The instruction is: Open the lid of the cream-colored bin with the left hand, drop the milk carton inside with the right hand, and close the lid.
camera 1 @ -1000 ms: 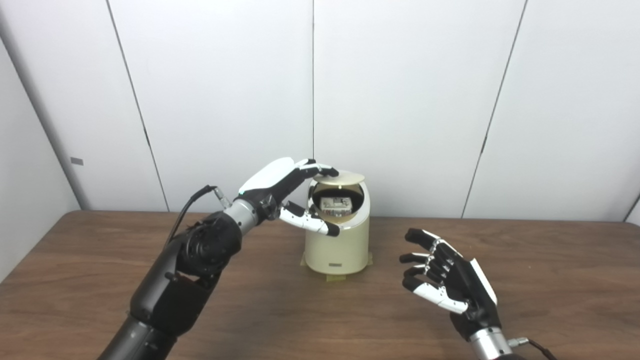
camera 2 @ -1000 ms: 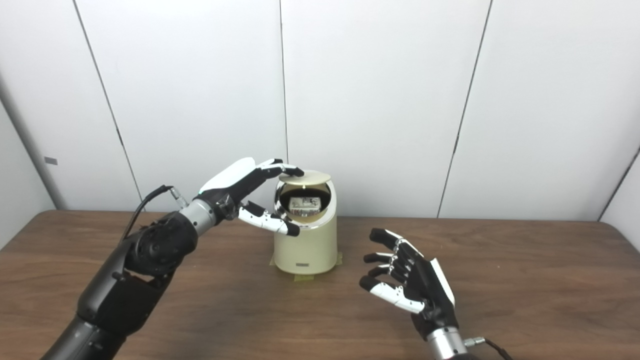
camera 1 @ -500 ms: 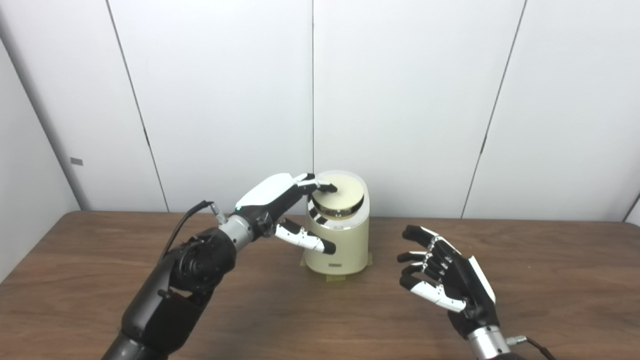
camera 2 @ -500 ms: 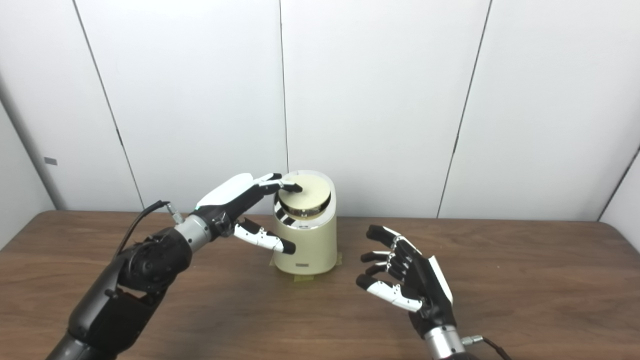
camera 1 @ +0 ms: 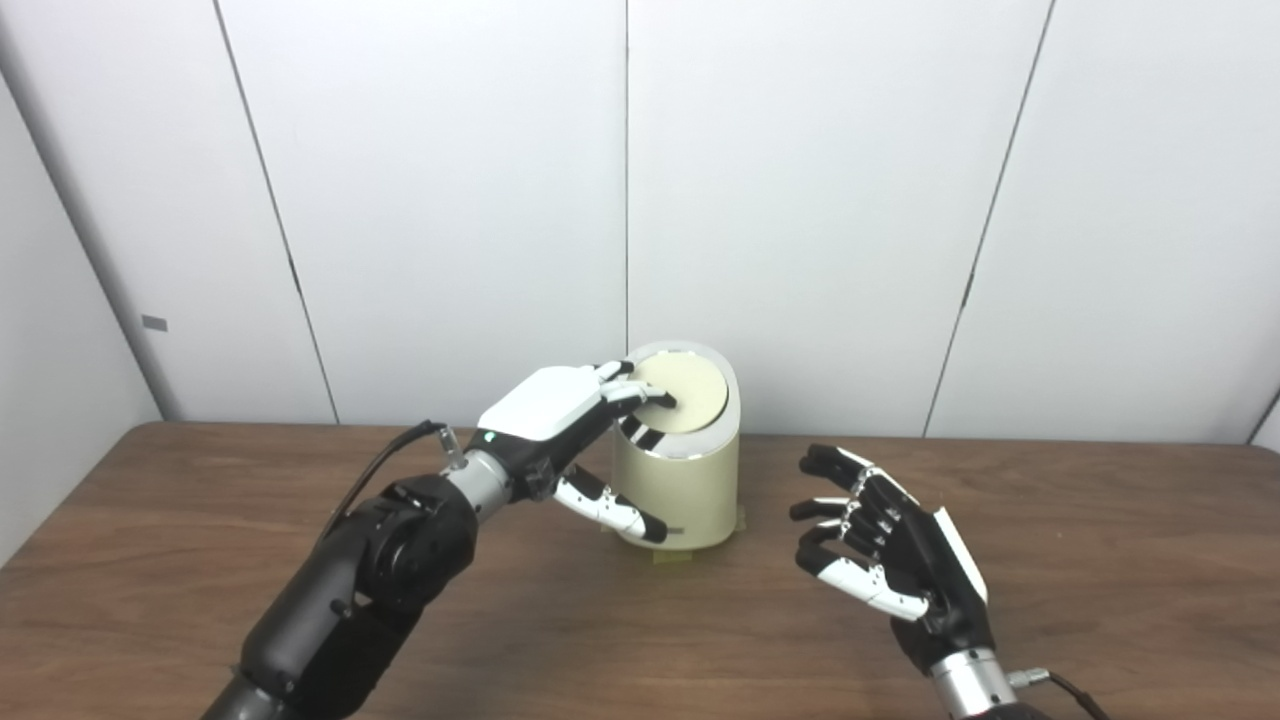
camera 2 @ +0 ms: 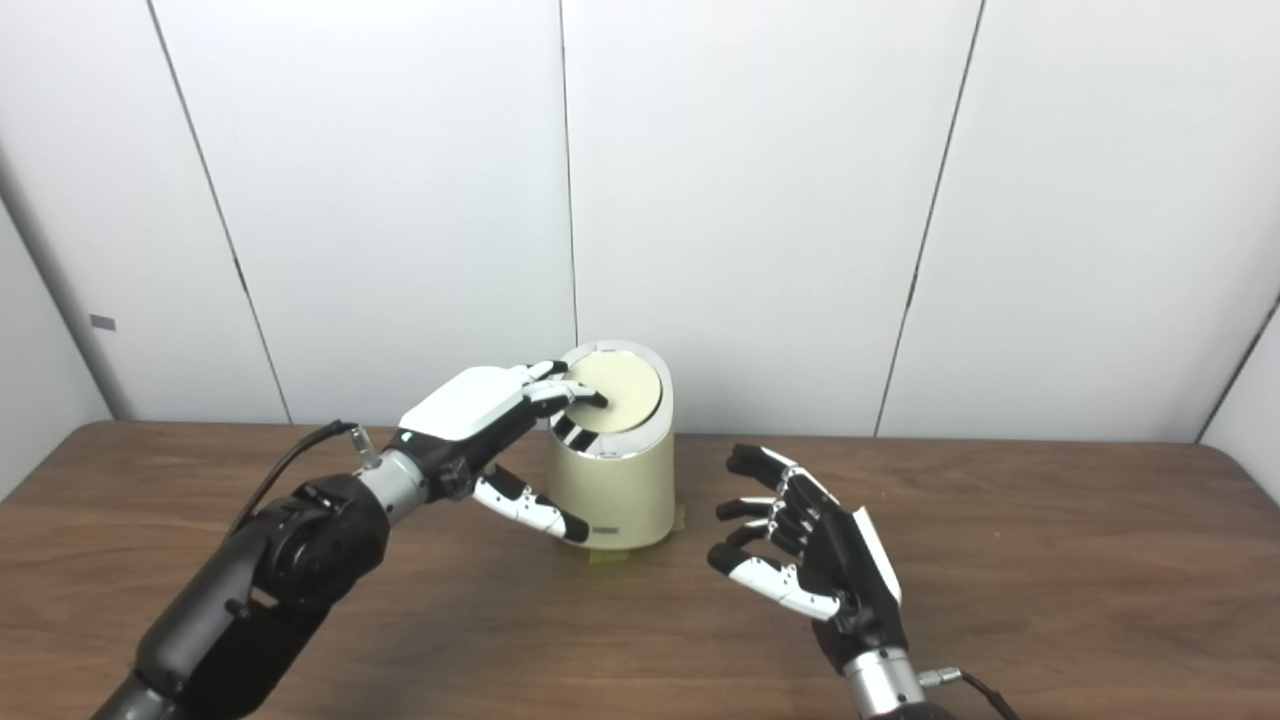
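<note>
Change: lid [camera 1: 683,391] was raised a second ago with the milk carton showing inside; now it lies shut in the slanted top
Left hand [camera 1: 560,412]: open, fingertips resting on the lid's left edge, thumb beside the cream-colored bin [camera 1: 678,470]
Right hand [camera 1: 890,558]: fingers apart, grasping nothing, right of the bin
Milk carton: hidden from view
Bin: upright on the wooden table [camera 1: 1100,560]

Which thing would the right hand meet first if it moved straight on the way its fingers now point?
Probably the cream-colored bin: the open right hand points its fingers left toward its side wall, with bare table between. Depth is uncertain.
</note>
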Action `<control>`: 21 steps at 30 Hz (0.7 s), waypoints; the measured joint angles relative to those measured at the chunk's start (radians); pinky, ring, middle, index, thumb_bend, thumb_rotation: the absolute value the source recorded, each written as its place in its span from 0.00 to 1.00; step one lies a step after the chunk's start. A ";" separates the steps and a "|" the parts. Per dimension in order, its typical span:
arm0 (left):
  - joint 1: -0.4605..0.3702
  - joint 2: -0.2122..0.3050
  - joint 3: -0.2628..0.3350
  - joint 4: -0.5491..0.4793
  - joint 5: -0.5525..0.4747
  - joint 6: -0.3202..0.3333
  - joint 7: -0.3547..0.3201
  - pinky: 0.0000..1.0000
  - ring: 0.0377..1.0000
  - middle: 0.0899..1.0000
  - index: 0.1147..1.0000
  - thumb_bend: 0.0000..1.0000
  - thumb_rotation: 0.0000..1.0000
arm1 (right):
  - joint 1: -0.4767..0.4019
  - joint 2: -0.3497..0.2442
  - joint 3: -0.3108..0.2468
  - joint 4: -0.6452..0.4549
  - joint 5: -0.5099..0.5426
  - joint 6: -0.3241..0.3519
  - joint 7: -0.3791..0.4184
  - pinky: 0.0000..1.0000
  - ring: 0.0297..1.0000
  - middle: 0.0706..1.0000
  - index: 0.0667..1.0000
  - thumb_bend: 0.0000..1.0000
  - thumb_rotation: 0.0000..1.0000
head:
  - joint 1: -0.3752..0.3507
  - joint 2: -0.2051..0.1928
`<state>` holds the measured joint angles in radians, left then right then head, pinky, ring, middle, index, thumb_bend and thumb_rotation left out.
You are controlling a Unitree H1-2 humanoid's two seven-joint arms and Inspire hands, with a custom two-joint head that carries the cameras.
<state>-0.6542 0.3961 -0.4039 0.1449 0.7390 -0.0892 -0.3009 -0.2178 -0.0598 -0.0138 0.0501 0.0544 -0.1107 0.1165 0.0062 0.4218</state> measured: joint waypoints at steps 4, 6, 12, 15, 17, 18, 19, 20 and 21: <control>-0.001 0.008 -0.017 -0.018 0.054 -0.008 -0.005 1.00 1.00 0.91 0.88 1.00 0.41 | 0.000 0.001 0.000 0.000 0.002 0.002 0.000 0.47 0.60 0.77 0.75 0.70 0.32 | -0.002 0.005; 0.001 0.009 -0.022 -0.036 0.065 -0.008 -0.016 1.00 1.00 0.91 0.88 1.00 0.41 | 0.001 0.001 0.000 0.000 0.004 0.002 0.000 0.46 0.59 0.76 0.75 0.69 0.31 | -0.003 0.006; 0.001 0.009 -0.025 -0.046 0.085 -0.006 -0.032 1.00 1.00 0.89 0.87 1.00 0.42 | 0.006 0.003 0.000 -0.007 0.004 0.006 0.000 0.45 0.57 0.75 0.74 0.70 0.31 | -0.003 0.012; -0.002 0.014 -0.032 -0.066 0.107 0.000 -0.059 1.00 1.00 0.87 0.85 1.00 0.45 | 0.008 0.004 0.000 -0.015 0.000 0.013 -0.002 0.45 0.56 0.75 0.74 0.70 0.32 | -0.005 0.017; -0.012 0.019 -0.042 -0.074 0.132 0.004 -0.074 1.00 1.00 0.86 0.84 1.00 0.46 | 0.008 0.003 0.000 -0.017 0.000 0.019 -0.003 0.44 0.56 0.74 0.74 0.70 0.32 | -0.003 0.018; -0.019 0.022 -0.048 -0.079 0.144 0.006 -0.088 1.00 1.00 0.85 0.83 1.00 0.45 | 0.008 0.003 0.000 -0.017 0.001 0.020 -0.003 0.44 0.56 0.75 0.74 0.69 0.31 | -0.002 0.020; -0.025 0.024 -0.054 -0.081 0.158 0.008 -0.098 1.00 1.00 0.85 0.82 1.00 0.45 | 0.008 0.003 0.000 -0.017 0.001 0.021 -0.003 0.44 0.56 0.75 0.74 0.69 0.31 | -0.002 0.020; -0.033 0.025 -0.060 -0.084 0.171 0.011 -0.108 1.00 1.00 0.84 0.82 1.00 0.44 | 0.008 0.003 0.000 -0.017 0.001 0.021 -0.003 0.44 0.56 0.74 0.74 0.69 0.31 | -0.002 0.020; -0.038 0.027 -0.067 -0.089 0.183 0.013 -0.115 1.00 1.00 0.83 0.81 1.00 0.44 | 0.008 0.003 0.000 -0.017 0.001 0.021 -0.003 0.44 0.56 0.74 0.74 0.69 0.30 | -0.002 0.020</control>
<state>-0.6919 0.4232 -0.4710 0.0560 0.9216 -0.0759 -0.4160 -0.2099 -0.0564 -0.0142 0.0329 0.0559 -0.0898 0.1132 0.0046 0.4418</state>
